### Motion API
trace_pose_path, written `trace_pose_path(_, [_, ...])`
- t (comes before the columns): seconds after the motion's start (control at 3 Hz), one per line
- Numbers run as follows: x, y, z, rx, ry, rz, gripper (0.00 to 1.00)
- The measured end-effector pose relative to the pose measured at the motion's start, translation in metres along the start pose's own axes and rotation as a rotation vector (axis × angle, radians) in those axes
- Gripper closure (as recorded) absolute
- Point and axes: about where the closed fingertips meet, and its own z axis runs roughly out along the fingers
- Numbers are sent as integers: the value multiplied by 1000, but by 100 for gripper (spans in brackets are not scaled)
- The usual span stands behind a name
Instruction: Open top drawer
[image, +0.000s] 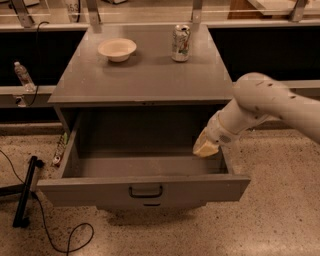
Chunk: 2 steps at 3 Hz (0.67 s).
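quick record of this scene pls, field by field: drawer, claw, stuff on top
top drawer: pulled far out, grey box exposed
handle: black, centre of the front, not held
claw: above the drawer's inside, close to its right wall; contact unclear
cabinet top: bowl on the left, soda can on the right, both upright and apart
far left: water bottle

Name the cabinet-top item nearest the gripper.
The can, on the right; the bowl lies farther left. The gripper is by the right wall of the drawer.
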Motion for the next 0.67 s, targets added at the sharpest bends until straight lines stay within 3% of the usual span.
trace_pose_path(0.33, [2, -12, -56, 110, -48, 39, 100])
trace_pose_path(0.67, [3, -10, -136, 243, -183, 88, 100])
